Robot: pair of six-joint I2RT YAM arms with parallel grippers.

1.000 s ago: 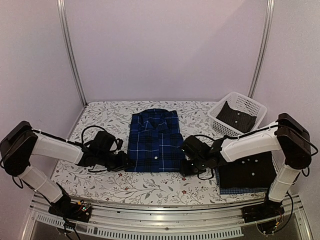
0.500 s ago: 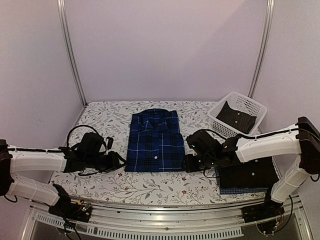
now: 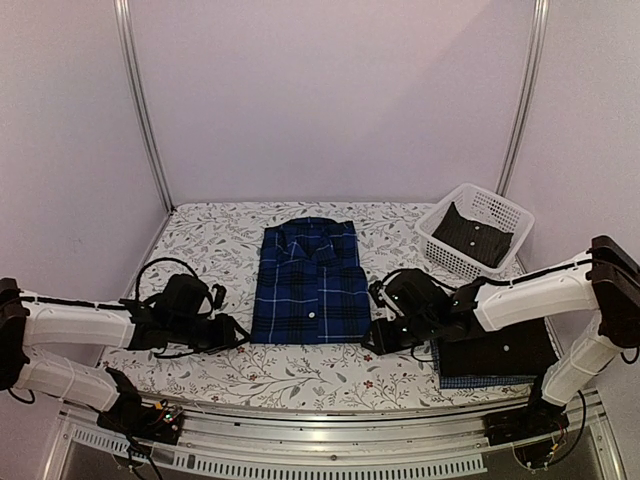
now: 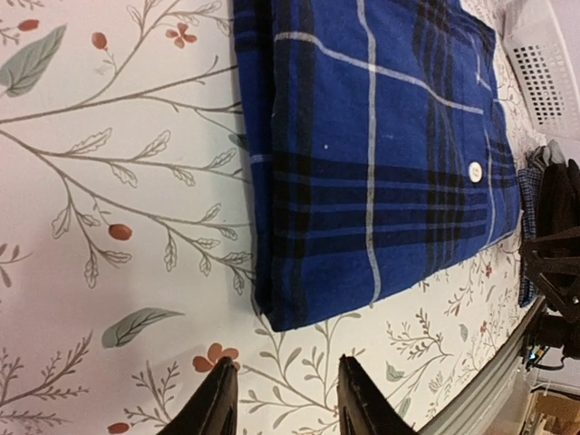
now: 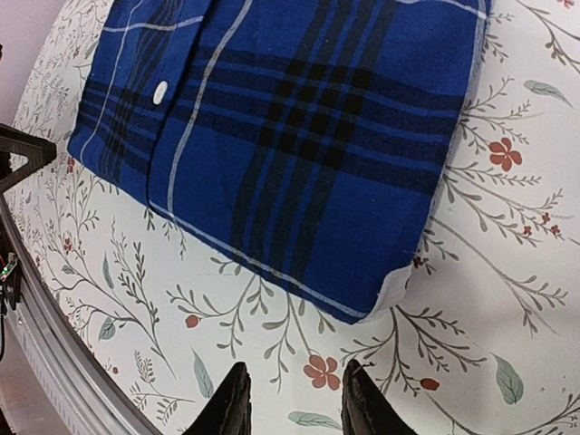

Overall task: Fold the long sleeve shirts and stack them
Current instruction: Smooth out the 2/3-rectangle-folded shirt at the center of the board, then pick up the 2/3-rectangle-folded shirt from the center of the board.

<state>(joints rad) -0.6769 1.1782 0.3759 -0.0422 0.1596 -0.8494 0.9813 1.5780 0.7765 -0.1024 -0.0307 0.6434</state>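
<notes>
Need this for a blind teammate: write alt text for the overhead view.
A folded blue plaid shirt lies mid-table on a flowered cloth, with the left gripper and right gripper low beside its near corners. At the right, a black shirt sits on a blue check shirt; behind them a white basket holds a dark garment.

Soft, even light falls from above in the overhead view, rather dim, with a lilac cast on the walls. Shadows under the arms on the desk (image 3: 200, 230) are faint and blurred at the edges. The metal rail (image 3: 330, 437) at the near edge catches a pale glare, and the black shirt (image 3: 500, 352) sinks into near-featureless dark. Both wrist views are brighter and crisp on the plaid shirt (image 4: 381, 154). The left hand (image 4: 284, 399) and right hand (image 5: 294, 399) look soft at the bottom edges, and the basket (image 4: 544, 54) washes out white.
</notes>
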